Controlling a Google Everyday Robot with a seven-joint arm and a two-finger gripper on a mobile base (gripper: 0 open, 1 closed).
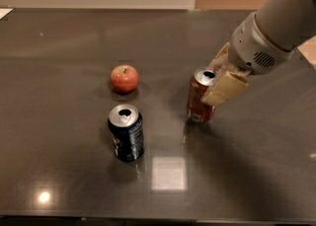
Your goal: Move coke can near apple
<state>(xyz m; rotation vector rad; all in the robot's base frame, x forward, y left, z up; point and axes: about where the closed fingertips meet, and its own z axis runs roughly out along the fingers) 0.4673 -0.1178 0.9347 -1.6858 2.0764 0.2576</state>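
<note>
Right of the apple (124,78) as the camera sees it, and a little nearer the lens, the gripper (210,83) is clamping the coke can (199,102) high on its body, just under the silver rim. The jaws are standing only a can's width apart and holding nothing else. One tan pad (224,88) is pressing on the can's camera-facing side; the other is showing behind it, mostly hidden. The grey arm (276,27) is reaching in from the upper right corner of the view.

The can's long axis is running close to upright, opening on top. Whether its base is resting on the dark table (74,37) or hanging just clear of it, I cannot tell; its reflection is sitting tight beneath it.

Key relation: from the gripper, the apple is lying to the view's left and slightly farther back, well apart, with bare tabletop between the two. My judgement is that the carry is under way but not finished, and that the coming move is calling for a leftward sweep with the can kept vertical.

Hazard: a dark blue can (126,131) is standing toward the camera from the apple, just beside it. The straight line to the apple appears to be passing behind that can, not through it.
</note>
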